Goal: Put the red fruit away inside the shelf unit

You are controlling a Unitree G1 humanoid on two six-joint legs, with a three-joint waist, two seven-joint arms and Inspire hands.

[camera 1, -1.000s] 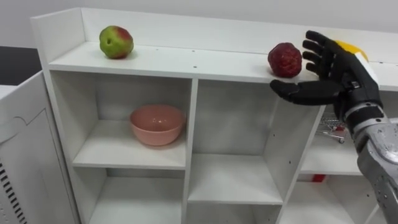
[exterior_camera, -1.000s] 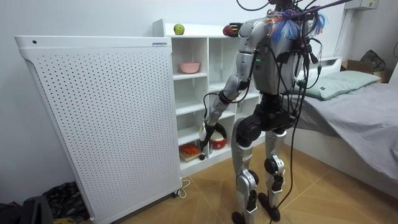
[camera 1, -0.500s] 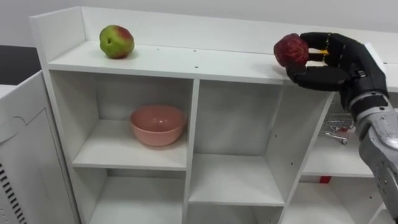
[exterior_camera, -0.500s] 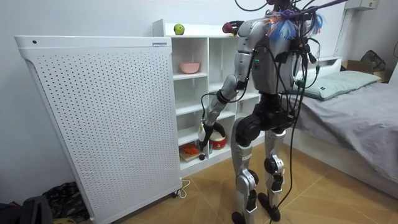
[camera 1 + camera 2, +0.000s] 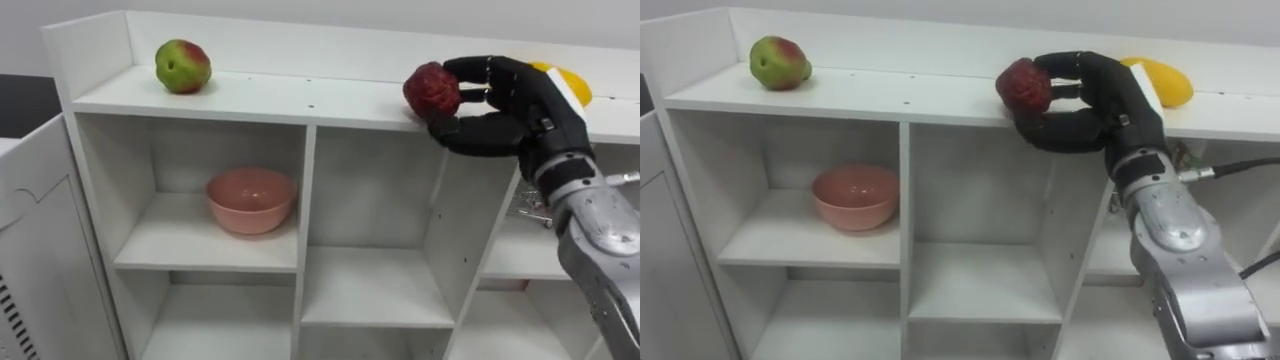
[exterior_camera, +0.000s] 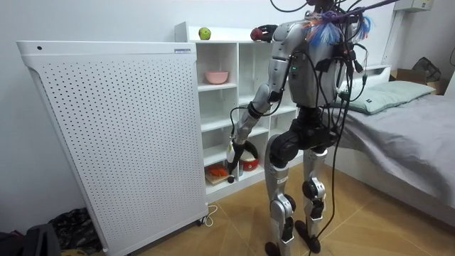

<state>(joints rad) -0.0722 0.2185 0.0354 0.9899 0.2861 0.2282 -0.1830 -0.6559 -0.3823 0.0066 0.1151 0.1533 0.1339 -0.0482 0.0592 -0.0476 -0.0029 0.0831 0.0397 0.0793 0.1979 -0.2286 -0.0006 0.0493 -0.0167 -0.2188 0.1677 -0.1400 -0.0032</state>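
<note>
My right hand (image 5: 510, 100) is shut on a dark red fruit (image 5: 432, 90), thumb below and fingers curled over it, holding it just above the front edge of the white closet's top shelf (image 5: 300, 95). A green and red apple (image 5: 182, 66) rests at the far left of that top shelf. Partly hidden behind my right hand lies a yellow fruit (image 5: 568, 82). A pink bowl (image 5: 251, 200) sits in the upper left compartment. In the room view I stand facing the closet, with my left hand (image 6: 235, 152) hanging low at my side.
A tall white perforated panel (image 6: 106, 135) stands against the closet on the room view's left. A bed (image 6: 405, 121) is behind me on the room view's right. A small metal cart (image 5: 530, 210) sits in the right compartment. The upper middle compartments hold nothing.
My right hand went from open beside the red fruit to shut on it, then carried it a little to the left along the shelf's front edge.
</note>
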